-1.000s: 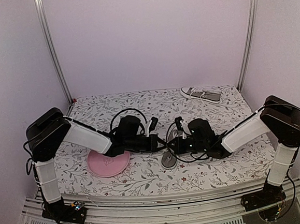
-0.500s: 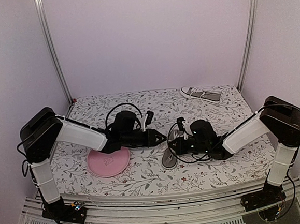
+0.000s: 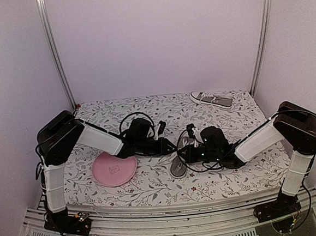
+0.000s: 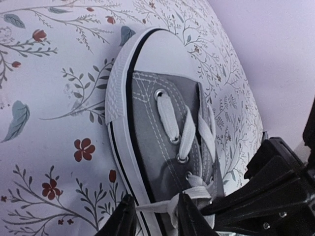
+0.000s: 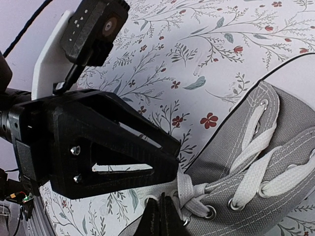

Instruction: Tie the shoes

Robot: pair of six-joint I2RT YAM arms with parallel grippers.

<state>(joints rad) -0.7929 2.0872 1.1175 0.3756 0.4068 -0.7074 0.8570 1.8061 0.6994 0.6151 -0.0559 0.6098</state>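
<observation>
Swung closer since a second ago, the left gripper (image 4: 155, 214) is straddling a white lace (image 4: 147, 208) of the near shoe (image 4: 150, 123), jaws parted; the right gripper (image 5: 160, 212), pinched shut, is crowding the same eyelets (image 5: 210, 212). A pink plate (image 3: 105, 174) is lying left of that shoe, the second shoe (image 3: 212, 99) far behind it.

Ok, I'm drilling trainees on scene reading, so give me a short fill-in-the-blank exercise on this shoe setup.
1. The round plate near the left arm is coloured ____.
2. The near shoe lies between the left hand and the right hand; its laces are ____.
3. The other shoe lies far back on the table, toward its ____ side.
Missing words: pink; white; right.
</observation>
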